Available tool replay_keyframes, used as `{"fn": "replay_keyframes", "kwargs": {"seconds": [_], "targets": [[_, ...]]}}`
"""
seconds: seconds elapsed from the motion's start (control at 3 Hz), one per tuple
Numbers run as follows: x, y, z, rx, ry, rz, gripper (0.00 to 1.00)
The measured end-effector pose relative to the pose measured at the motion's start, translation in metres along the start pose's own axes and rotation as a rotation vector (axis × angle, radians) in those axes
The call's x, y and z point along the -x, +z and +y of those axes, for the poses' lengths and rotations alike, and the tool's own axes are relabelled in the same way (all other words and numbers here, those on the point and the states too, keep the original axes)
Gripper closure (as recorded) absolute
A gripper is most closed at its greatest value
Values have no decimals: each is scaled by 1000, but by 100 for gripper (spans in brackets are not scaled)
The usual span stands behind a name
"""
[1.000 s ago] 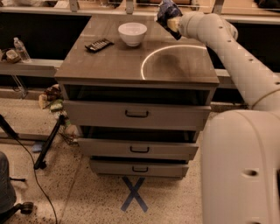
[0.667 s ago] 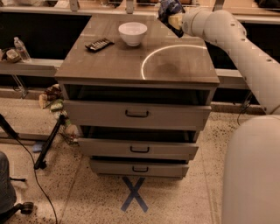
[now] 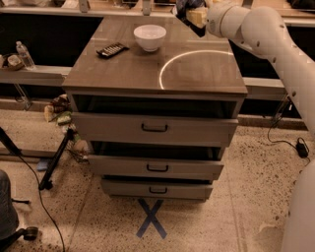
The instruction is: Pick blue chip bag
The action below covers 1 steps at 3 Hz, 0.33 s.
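The blue chip bag [image 3: 183,6] is a dark-blue glossy bag at the top edge of the camera view, partly cut off by it. My gripper [image 3: 195,16] is at the end of the white arm [image 3: 256,29] that comes in from the right. It is shut on the bag and holds it in the air above the far right part of the wooden cabinet top [image 3: 123,74]. The bag does not touch the top.
A white bowl [image 3: 150,37] and a black remote control [image 3: 112,49] lie on the far left of the cabinet top. Three drawers [image 3: 155,129] stand slightly open below. A bottle [image 3: 23,54] sits on a ledge to the left. Cables and a blue X [image 3: 151,219] lie on the floor.
The gripper with the blue chip bag has risen a little toward the top edge of the view. Bowl and remote have not moved.
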<state>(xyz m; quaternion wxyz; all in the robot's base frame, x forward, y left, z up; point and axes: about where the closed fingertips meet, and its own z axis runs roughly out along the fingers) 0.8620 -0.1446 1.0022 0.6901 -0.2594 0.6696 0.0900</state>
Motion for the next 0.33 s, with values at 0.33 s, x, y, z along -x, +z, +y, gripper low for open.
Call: {"fn": "replay_keyframes", "kwargs": {"seconds": [0.33], "targets": [[0,0,0,0,0,0,100]]}}
